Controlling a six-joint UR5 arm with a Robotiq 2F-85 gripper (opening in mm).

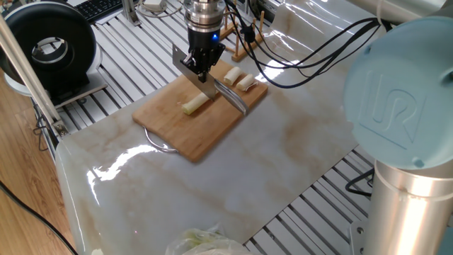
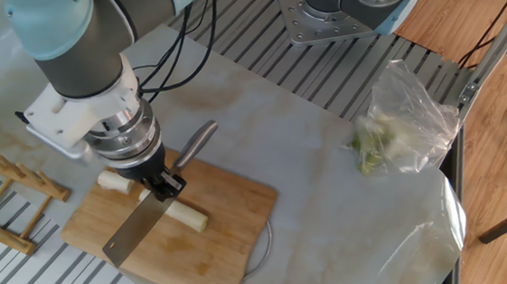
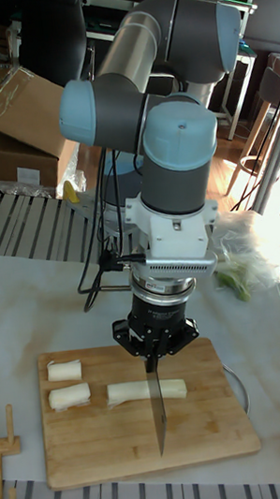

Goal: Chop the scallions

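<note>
The gripper (image 3: 155, 353) is clenched on a knife (image 3: 160, 412), whose blade hangs edge-down across the long scallion stalk (image 3: 147, 391) at mid-board. Two cut scallion chunks (image 3: 67, 383) lie near the cutting board's (image 3: 214, 434) far end. Bare marble table (image 1: 233, 177) surrounds the board; a bagged leafy bundle (image 2: 396, 131) sits well apart.

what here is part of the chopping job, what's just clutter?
In the job:
- gripper, shut on the knife
- long scallion piece under the blade
- two cut chunks
- cutting board

Lying about:
- leafy bundle in clear plastic
- wooden rack
- black round device
- keyboard
</note>
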